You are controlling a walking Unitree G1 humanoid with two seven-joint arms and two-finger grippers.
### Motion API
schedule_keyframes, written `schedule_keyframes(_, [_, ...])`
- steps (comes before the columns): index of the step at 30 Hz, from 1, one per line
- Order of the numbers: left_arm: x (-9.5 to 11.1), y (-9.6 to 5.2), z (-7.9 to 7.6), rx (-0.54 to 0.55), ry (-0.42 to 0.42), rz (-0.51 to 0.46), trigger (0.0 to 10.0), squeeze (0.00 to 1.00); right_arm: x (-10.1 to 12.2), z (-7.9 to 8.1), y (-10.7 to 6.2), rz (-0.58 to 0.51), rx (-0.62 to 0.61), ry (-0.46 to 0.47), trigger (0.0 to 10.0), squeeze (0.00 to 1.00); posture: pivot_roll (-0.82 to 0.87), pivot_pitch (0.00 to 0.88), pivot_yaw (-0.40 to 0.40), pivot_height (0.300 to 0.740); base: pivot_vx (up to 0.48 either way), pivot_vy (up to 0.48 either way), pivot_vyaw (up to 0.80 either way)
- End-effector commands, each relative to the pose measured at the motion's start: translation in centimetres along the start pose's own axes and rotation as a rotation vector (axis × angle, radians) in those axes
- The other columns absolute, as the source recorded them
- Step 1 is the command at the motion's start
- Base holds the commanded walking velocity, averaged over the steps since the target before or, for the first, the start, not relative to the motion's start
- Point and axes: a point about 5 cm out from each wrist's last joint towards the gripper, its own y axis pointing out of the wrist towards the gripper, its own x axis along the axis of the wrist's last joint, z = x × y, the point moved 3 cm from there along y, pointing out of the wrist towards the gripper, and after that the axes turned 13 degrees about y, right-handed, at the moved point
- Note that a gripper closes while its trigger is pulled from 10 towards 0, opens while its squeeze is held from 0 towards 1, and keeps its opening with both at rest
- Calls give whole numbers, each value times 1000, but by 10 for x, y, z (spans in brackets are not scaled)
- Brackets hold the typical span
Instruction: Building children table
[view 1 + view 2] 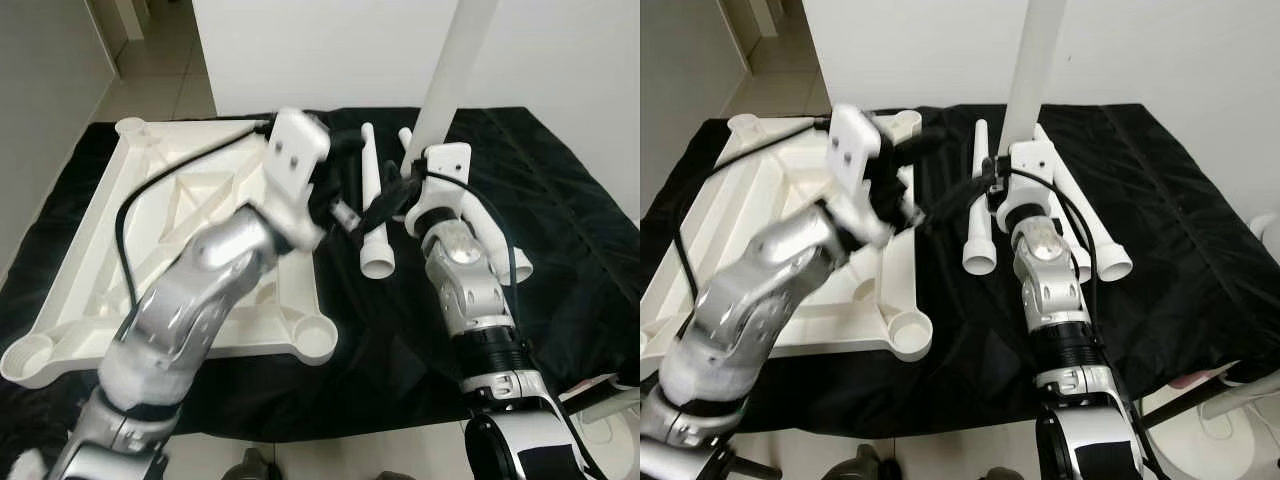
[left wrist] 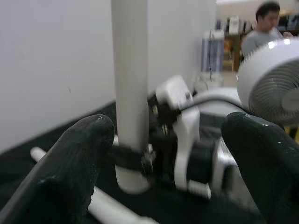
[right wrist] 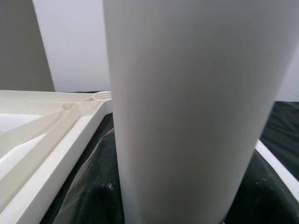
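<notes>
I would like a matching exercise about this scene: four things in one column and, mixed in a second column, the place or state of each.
Things:
1. upright table leg
2. tabletop
3. left gripper
4. loose table leg

States:
A. lying flat on the black cloth
B. jaws open, beside the held leg
C. held vertical by the right gripper
D. upside down, corner sockets facing up

Pairs: 1-C, 2-D, 3-B, 4-A
</notes>
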Motion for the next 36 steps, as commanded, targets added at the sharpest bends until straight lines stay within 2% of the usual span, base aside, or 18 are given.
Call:
schedule_keyframes(1, [-1, -9, -21, -226, -33, -38, 10000, 0, 2, -2, -2, -13, -8, -2, 10000, 0, -107, 19, 80, 740, 0, 0, 0])
schedule_keyframes(2, [-1, -9, -21, -226, -33, -38, 10000, 0, 2, -2, -2, -13, -8, -2, 10000, 0, -107, 19, 80, 740, 0, 0, 0])
schedule_keyframes(5, [-20, -27, -24, -225, -132, 33, 10000, 0, 2, -7, -6, -19, -29, -5, 10000, 0, -118, 23, 97, 740, 0, 0, 0])
schedule_keyframes(8, [-26, -31, -23, -222, -145, 51, 10000, 0, 3, -7, -6, -25, -34, -2, 10000, 0, -118, 21, 95, 740, 0, 0, 0])
schedule_keyframes(10, [-46, -41, -23, -246, -128, 104, 10000, 0, 5, -8, -5, -35, -36, 3, 10000, 0, -119, 19, 98, 740, 0, 0, 0])
schedule_keyframes(17, [-61, -61, -28, -339, -88, 181, 10000, 0, 9, -10, -3, -42, -33, -7, 10000, 0, -117, 23, 98, 740, 0, 0, 0])
schedule_keyframes(18, [-63, -66, -28, -360, -83, 197, 10000, 0, 11, -11, -2, -44, -32, -9, 10000, 0, -117, 23, 98, 740, 0, 0, 0])
schedule_keyframes(19, [-72, -80, -29, -408, -64, 253, 10000, 0, 13, -12, -2, -48, -31, -17, 10000, 0, -111, 25, 100, 740, 0, 0, 0])
schedule_keyframes(20, [-76, -89, -29, -428, -50, 283, 10000, 0, 14, -13, -2, -50, -32, -21, 10000, 0, -110, 26, 102, 740, 0, 0, 0])
schedule_keyframes(23, [-79, -95, -29, -441, -40, 303, 10000, 0, 14, -13, -2, -51, -32, -23, 10000, 0, -110, 26, 102, 740, 0, 0, 0])
schedule_keyframes(24, [-85, -108, -31, -484, -5, 353, 10000, 0, 15, -14, -1, -53, -32, -26, 10000, 0, -109, 26, 105, 740, 0, 0, 0])
schedule_keyframes(28, [-90, -115, -32, -503, 17, 390, 10000, 0, 16, -15, -1, -54, -33, -26, 10000, 0, -103, 26, 106, 740, 0, 0, 0])
schedule_keyframes(32, [-106, -128, -34, -516, 98, 473, 10000, 0, 19, -15, 0, -58, -27, -28, 10000, 0, -94, 24, 95, 740, 0, 0, 0])
schedule_keyframes(36, [-114, -129, -37, -498, 129, 494, 10000, 0, 21, -14, 2, -60, -20, -30, 10000, 0, -94, 23, 86, 740, 0, 0, 0])
